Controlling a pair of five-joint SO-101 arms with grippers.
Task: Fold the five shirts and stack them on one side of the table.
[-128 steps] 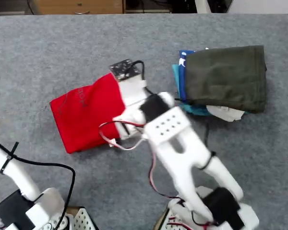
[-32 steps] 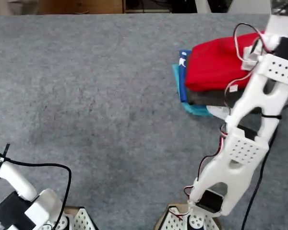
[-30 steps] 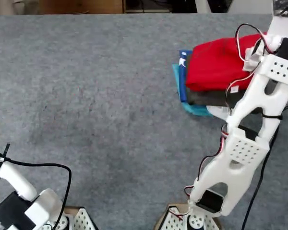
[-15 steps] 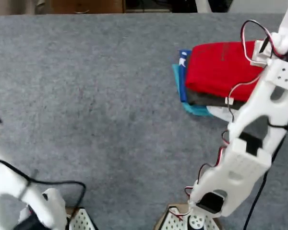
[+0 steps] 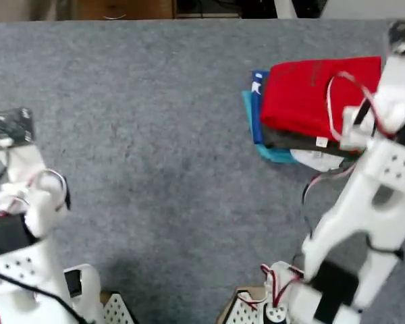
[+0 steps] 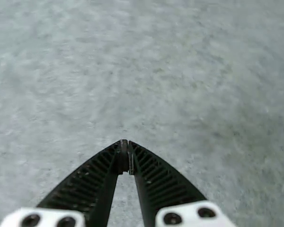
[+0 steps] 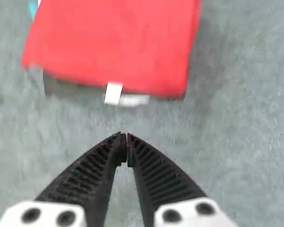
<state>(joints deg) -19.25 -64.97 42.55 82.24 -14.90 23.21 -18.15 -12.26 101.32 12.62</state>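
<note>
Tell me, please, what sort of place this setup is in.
Likely a robotics lab bench: a grey felt-covered table, the white left arm and right arm, and a stack of folded shirts.

No legible txt; red shirt (image 5: 317,94) has faint print, prob. lettering, too blurred to read.

Left gripper (image 6: 124,145) and right gripper (image 7: 123,139), fingers (image 6: 97,182) pressed together, both empty

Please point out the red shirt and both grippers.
red shirt (image 5: 297,94): high view, its top face.
left gripper (image 6: 124,143): left wrist view, where the fingertips meet.
right gripper (image 7: 123,137): right wrist view, where the fingertips meet.
</note>
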